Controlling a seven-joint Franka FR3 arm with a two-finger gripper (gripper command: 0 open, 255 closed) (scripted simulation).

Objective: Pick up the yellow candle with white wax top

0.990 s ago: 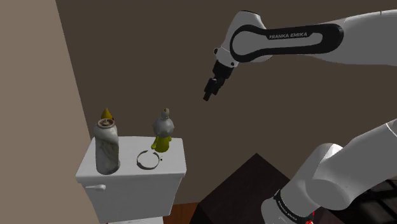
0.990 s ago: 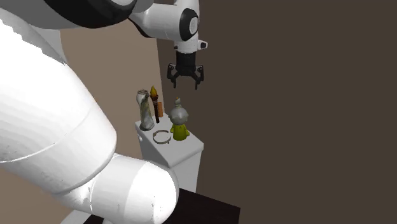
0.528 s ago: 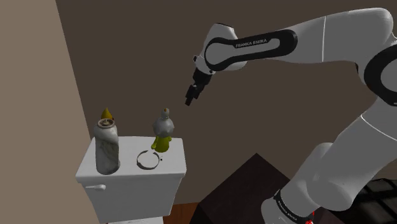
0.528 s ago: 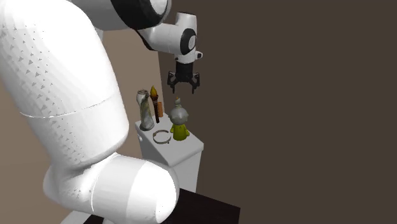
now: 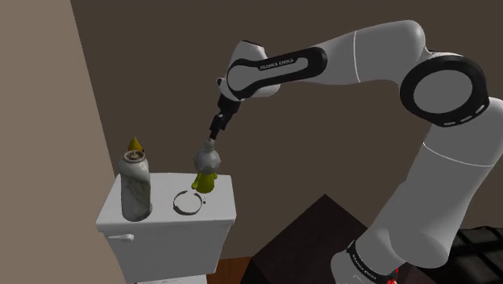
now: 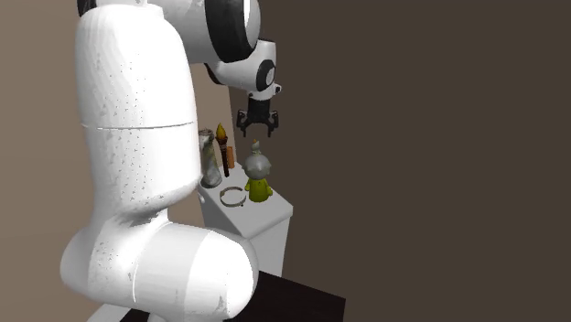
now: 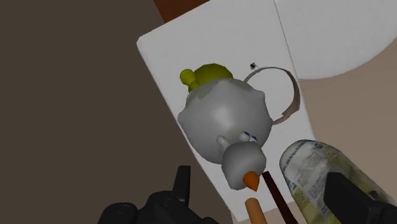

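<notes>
- My gripper (image 5: 216, 127) hangs just above the candle (image 5: 207, 169), fingers wide apart, gripping nothing.
- Candle's upright on the tank (image 5: 161, 224), not yet touched.
- Approach looks nearly done; I reckon 3 moves remain: drop, close, lift.

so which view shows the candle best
The wrist view: the candle is close, seen from above, its grey-white top over a yellow base. The shoulder and second exterior views show it from the side, upright and farther off.
</notes>
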